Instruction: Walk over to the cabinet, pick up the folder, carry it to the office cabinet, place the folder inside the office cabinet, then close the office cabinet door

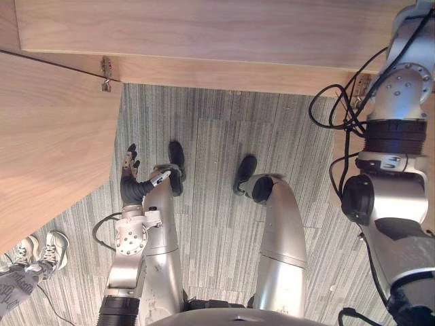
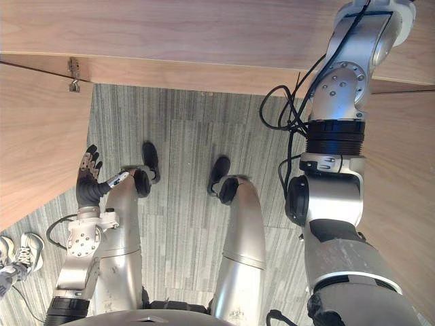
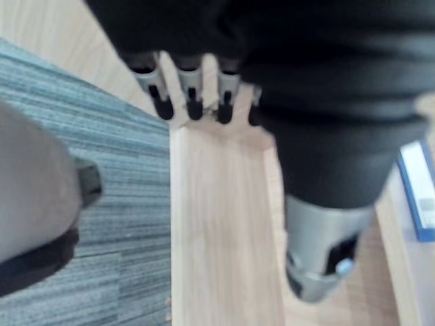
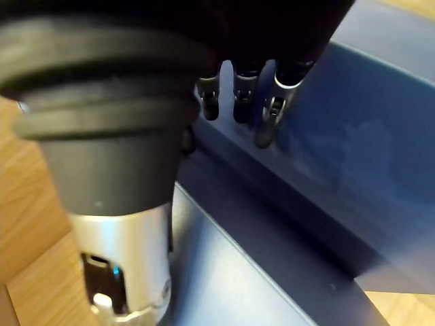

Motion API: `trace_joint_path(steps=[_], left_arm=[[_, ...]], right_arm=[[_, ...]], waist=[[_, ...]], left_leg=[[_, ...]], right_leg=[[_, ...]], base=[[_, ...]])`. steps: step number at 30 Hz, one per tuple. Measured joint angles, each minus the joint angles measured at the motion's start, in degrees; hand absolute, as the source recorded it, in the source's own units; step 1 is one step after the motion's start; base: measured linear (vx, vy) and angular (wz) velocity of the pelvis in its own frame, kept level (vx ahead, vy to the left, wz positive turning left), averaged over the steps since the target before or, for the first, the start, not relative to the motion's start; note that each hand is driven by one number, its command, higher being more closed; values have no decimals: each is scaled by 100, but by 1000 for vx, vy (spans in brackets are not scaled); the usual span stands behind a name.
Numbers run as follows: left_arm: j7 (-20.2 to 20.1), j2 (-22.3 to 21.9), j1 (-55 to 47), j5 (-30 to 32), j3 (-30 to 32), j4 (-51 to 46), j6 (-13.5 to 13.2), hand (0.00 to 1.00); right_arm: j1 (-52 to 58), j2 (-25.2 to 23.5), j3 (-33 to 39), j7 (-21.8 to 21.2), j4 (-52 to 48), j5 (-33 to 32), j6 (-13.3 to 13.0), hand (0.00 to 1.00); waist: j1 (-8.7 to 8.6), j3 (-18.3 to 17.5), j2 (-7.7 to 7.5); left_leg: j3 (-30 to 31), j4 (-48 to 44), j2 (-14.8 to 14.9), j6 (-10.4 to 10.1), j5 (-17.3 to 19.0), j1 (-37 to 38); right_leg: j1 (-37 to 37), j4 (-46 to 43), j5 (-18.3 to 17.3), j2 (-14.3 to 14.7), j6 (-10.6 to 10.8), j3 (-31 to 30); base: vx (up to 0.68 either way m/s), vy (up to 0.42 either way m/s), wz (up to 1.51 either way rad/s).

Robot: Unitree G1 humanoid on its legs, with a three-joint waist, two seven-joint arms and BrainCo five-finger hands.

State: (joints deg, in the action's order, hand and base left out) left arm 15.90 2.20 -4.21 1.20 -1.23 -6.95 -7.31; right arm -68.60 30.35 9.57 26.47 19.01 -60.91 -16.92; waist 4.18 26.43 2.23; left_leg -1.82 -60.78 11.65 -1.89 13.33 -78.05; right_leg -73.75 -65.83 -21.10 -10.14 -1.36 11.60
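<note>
The right hand (image 4: 115, 170) is on the blue folder (image 4: 340, 156). Its fingers (image 4: 242, 102) are straight and open over the face beyond a raised ridge of the folder, and the thumb lies on the near side. This looks like getting ready for a pinch across the ridge, probably chosen because it is the one edge thick enough to take hold of. Pale wood shows past the folder's lower corners, so the folder appears to lie on a wooden surface of the cabinet (image 1: 204, 27) and has not been lifted clear. In the head views the right arm (image 2: 340, 136) reaches up over the cabinet's front edge.

The left hand (image 2: 87, 183) hangs low and well apart from the folder, with its fingers straight and loosely together and nothing in them. It sits just beside the lower edge of the open door (image 1: 47, 149), which swings out from its hinge (image 1: 106, 71) over the grey carpet (image 1: 211, 136). Kept there, it likely leaves the opening free for the reaching arm. A person's shoes (image 1: 41, 251) stand on the carpet beyond the door's outer corner.
</note>
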Motion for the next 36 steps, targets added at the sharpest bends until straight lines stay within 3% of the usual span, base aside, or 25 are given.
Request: trace_joint_path(steps=[4,8,12,25,27,33,36], left_arm=[[0,0,0,-3,10,0,3,0],[0,0,7,-100,20,41,4,0],[2,0,23,-98,66,137,50,0],[-11,-1,481,-87,256,463,213,0],[-82,-1,605,-87,345,628,275,0],[-256,7,925,-90,441,842,347,0],[-312,30,1070,-96,576,987,362,0]], right_arm=[[10,93,-89,-16,3,139,245,0],[236,345,-269,-59,-22,951,589,0],[816,489,-258,-144,-274,1874,749,0],[1510,891,-146,-295,-962,3908,1242,0],[1607,1031,-145,-484,-1110,4342,1440,0],[1850,1137,-211,-880,-1338,5133,1594,0],[1897,1333,-547,-1203,-1324,5235,1606,0]], waist=[[-28,0,0],[-100,0,0],[-115,-85,-32],[-185,-85,-32],[-233,-85,-32],[-253,-85,-33],[-274,-85,-33]], left_leg=[[-1,17,26,-1,-10,22],[-21,86,29,12,-19,101],[-52,160,32,13,-20,155],[-131,198,185,17,-19,218],[-137,202,194,19,-19,215],[-143,228,201,19,-20,216],[-154,265,214,32,-28,215]], right_leg=[[26,55,40,32,-4,3],[121,167,91,43,33,6],[182,281,120,53,56,7],[252,475,246,191,63,-9],[254,506,265,203,69,-12],[252,539,279,219,64,-12],[248,587,304,234,68,-12]], base=[[-20,12,-4],[0,0,0],[0,0,0],[-11,10,-6],[-12,22,-4],[0,0,0],[0,7,-2]])
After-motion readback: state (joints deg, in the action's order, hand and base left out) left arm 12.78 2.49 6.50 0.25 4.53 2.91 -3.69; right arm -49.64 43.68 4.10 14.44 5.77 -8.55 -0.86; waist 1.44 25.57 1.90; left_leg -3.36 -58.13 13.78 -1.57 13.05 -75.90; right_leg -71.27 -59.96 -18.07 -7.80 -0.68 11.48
